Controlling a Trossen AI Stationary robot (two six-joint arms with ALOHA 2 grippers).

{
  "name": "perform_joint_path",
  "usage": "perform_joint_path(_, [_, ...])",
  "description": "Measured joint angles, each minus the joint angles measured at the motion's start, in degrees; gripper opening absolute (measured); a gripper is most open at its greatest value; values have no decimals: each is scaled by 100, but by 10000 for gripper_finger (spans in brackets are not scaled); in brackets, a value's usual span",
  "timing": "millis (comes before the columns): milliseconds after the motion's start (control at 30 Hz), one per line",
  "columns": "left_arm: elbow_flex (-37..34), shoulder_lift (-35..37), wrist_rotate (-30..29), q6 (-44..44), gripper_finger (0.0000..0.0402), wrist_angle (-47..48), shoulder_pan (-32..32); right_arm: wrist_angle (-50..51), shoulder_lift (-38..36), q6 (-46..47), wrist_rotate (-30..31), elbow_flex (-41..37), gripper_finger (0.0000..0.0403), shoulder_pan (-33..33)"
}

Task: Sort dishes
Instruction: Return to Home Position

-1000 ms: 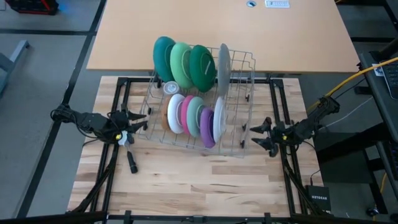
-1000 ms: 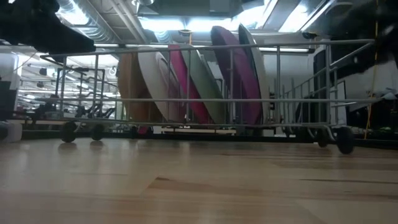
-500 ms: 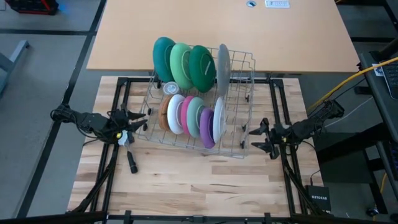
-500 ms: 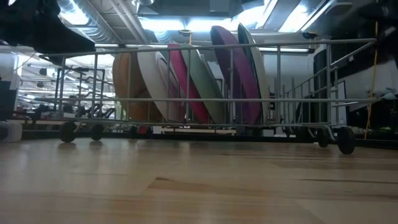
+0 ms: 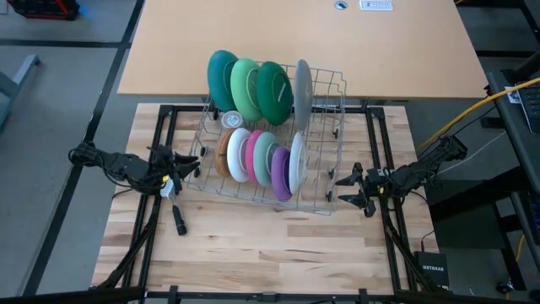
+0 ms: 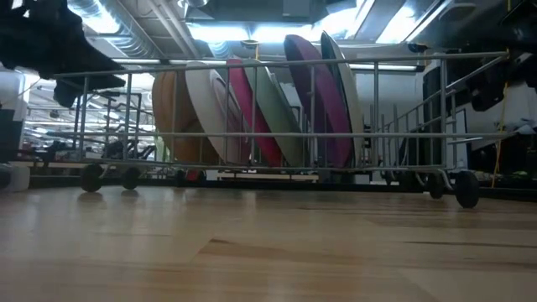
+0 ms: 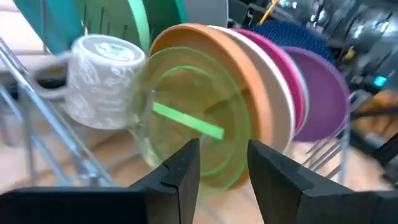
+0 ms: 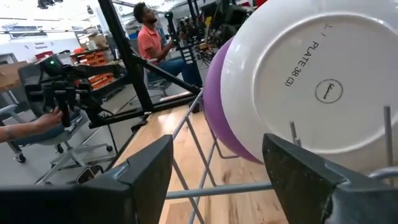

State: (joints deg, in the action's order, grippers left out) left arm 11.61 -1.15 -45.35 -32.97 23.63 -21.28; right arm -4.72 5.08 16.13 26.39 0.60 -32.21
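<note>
Hovering at the left end of the rack point(image 5: 253, 192), my left claw point(image 5: 192, 166) holds nothing, fingers slightly parted. Inside the rack the dishes point(image 5: 257, 156) stand on edge. My right claw point(image 5: 339, 191), spread wide and empty, faces the white plate point(image 8: 311, 81) stamped "PLATE 38 (3)".

The left gripper point(image 7: 224, 179) hung with its dark fingers parted, close before a clear green plate point(image 7: 186, 140). Behind it leaned a tan plate point(image 7: 239, 59), a pink plate point(image 7: 283, 68) and a purple plate point(image 7: 323, 99), with a white mug point(image 7: 99, 81) just beside.
</note>
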Motion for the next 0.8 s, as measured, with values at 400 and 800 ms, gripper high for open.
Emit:
perform_joint_path(400, [29,7,29,2267,125,579,0,20,0,-818,1501,-4,250,1])
perform_joint_path(800, [11,5,-27,1453,125,653,2,39,2,-1207,1915,-7,250,1])
